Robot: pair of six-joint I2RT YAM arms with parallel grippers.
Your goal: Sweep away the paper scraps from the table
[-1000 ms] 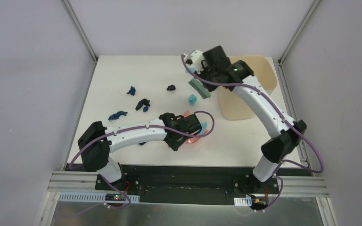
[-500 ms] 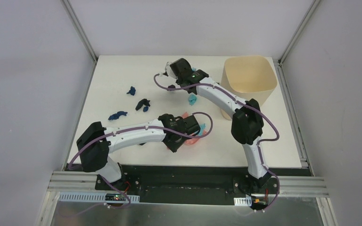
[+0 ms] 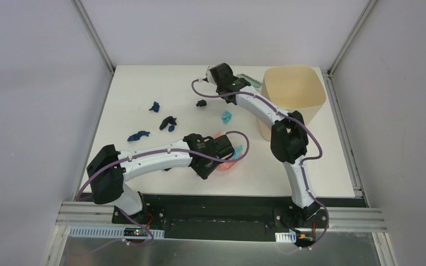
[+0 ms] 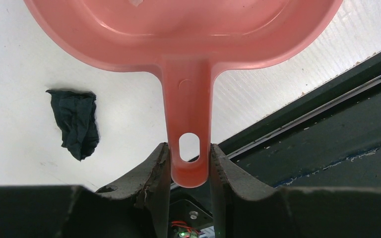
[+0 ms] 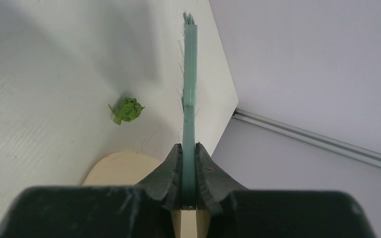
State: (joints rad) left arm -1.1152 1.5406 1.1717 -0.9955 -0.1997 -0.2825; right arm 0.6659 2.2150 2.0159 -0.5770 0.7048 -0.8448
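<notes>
My left gripper [image 3: 217,160] is shut on the handle of the pink dustpan [image 4: 188,39], which is held above the white table [image 3: 144,83] near the front middle; the fingers [image 4: 154,168] clamp the handle end. A dark scrap [image 4: 74,124] lies beside the pan. My right gripper [image 3: 236,82] is shut on the teal hand brush [image 5: 189,74], held edge-on at the far edge beside the bin. An olive green scrap [image 5: 126,110] lies left of the bristles. Dark blue scraps [image 3: 155,106] [image 3: 138,134], black ones [image 3: 168,123] [image 3: 201,103] and a light teal one [image 3: 227,117] lie mid-table.
The beige bin [image 3: 294,88] stands at the far right corner, close to the right arm's forearm; its rim also shows in the right wrist view [image 5: 124,168]. Grey frame posts [image 3: 94,33] rise at the far corners. The black base rail [image 3: 216,202] runs along the near edge.
The right arm swung the brush from beside the bin leftward over the table, then back toward the far edge near the bin. The left arm and dustpan hardly moved.
</notes>
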